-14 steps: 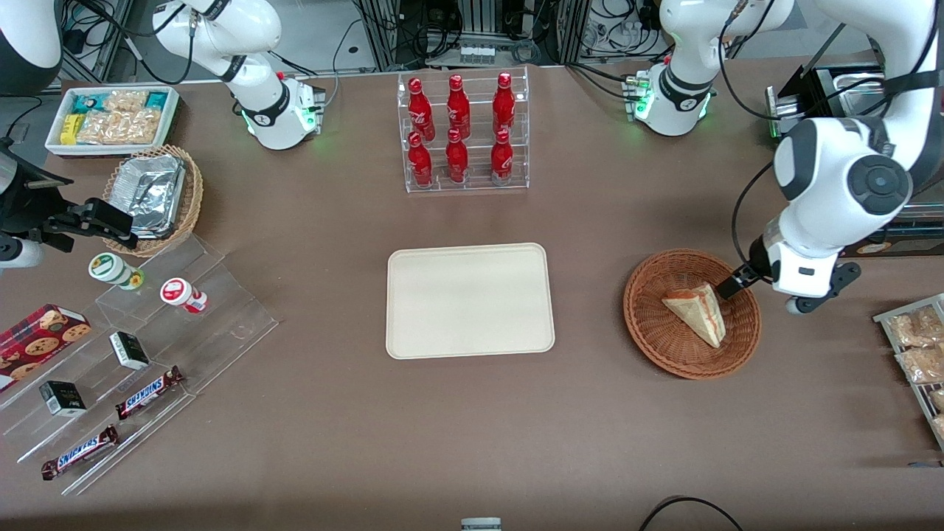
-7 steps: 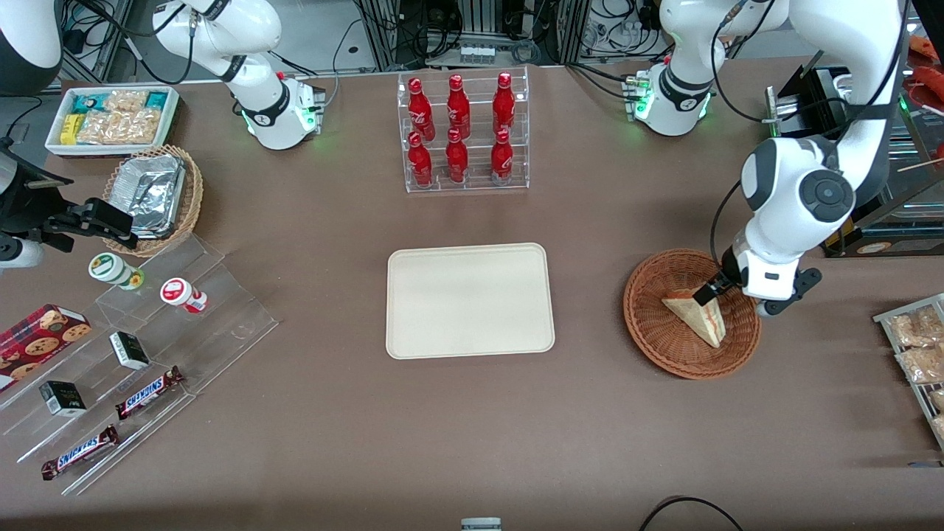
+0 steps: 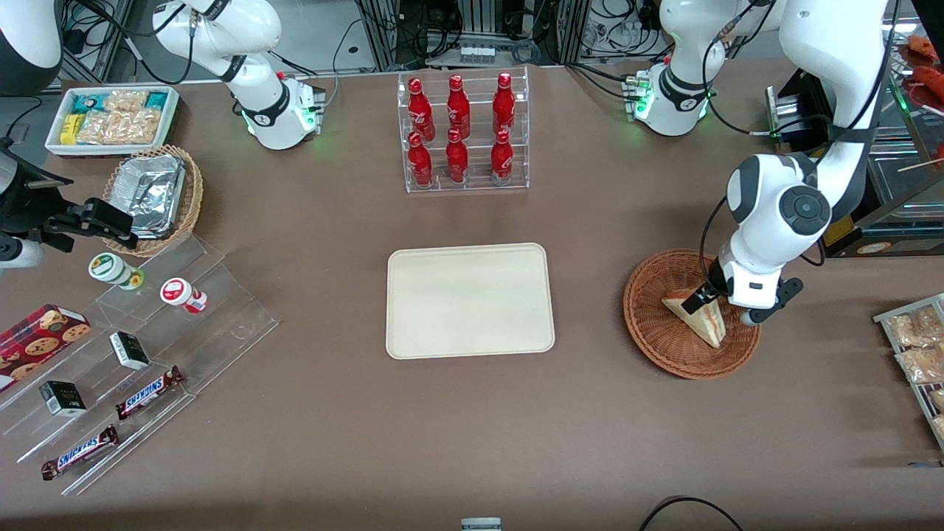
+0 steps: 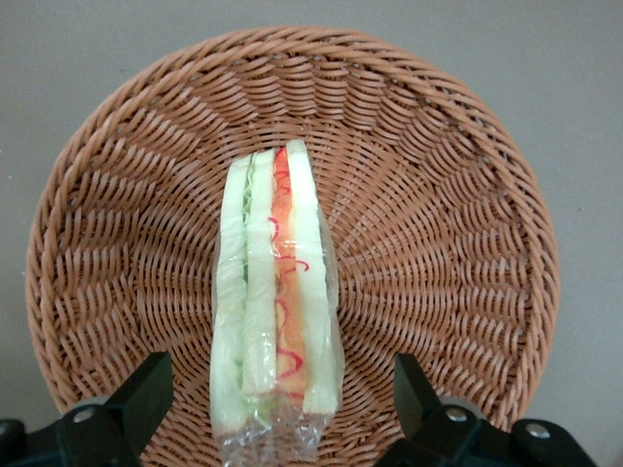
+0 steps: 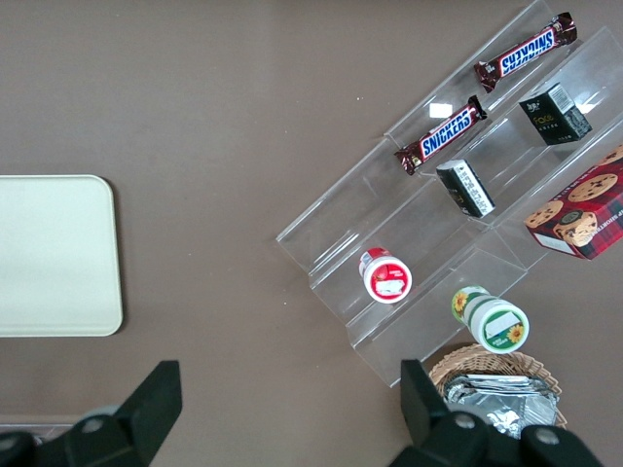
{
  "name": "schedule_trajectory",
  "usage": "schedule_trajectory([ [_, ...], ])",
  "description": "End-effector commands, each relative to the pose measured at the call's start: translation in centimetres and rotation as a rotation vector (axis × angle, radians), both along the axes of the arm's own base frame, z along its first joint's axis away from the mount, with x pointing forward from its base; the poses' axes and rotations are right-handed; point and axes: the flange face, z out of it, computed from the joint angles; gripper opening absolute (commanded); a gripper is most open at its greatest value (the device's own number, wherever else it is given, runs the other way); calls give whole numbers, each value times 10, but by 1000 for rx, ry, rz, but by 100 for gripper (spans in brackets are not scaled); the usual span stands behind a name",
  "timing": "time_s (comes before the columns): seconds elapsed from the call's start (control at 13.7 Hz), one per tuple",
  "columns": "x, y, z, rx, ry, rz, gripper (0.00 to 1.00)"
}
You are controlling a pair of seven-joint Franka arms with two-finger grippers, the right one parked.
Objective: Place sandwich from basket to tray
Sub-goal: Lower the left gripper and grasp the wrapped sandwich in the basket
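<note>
The sandwich (image 3: pixel 699 317) is a clear-wrapped wedge of pale bread with red-orange and green filling, lying in the round reddish-brown wicker basket (image 3: pixel 653 324). In the left wrist view the sandwich (image 4: pixel 274 302) lies between my two black fingers (image 4: pixel 146 394), which stand wide apart on either side of it, clear of the wrap, over the basket (image 4: pixel 438 195). My left gripper (image 3: pixel 706 304) is open, low over the sandwich's broad end. The cream-white tray (image 3: pixel 470 300) lies flat at the table's middle, toward the parked arm from the basket, and shows in the right wrist view (image 5: pixel 54 255).
A clear rack of red bottles (image 3: pixel 462 131) stands farther from the front camera than the tray. Snack packets (image 3: pixel 918 354) lie at the working arm's end. Toward the parked arm's end are acrylic steps with snacks (image 3: pixel 140 346), a tan basket of foil containers (image 3: pixel 153 193) and a white bin (image 3: pixel 110 118).
My left gripper has moved from the basket's rim in over the sandwich and come lower, so its open fingers now straddle the sandwich's broad end. The sandwich has not moved.
</note>
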Motion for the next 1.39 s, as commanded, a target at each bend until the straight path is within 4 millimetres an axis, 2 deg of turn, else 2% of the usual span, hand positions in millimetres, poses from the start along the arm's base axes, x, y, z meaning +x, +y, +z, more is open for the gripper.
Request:
schedule_trajectory([
  [0.0,-1,-3,-9,-3,-10,19,99],
  [0.07,-1,-2,-14,-3,-1,21,89],
  [0.15,-1,-2,-15,-3,1,22,68],
  [0.22,-1,-1,-15,-4,1,36,43],
  [0.29,-1,-1,-15,-4,1,39,14],
  [0.37,0,-1,-14,-4,1,39,0],
  [0.59,3,-1,2,5,-5,29,0],
  [0.8,20,-6,44,25,37,13,0],
  [0.88,27,-16,63,37,54,-4,0],
  [1.02,42,-43,99,54,67,-49,0],
  [1.1,44,-70,115,97,65,-112,0],
  [1.17,45,-94,123,117,66,-153,0],
  [1.32,36,-168,130,131,71,-209,0],
])
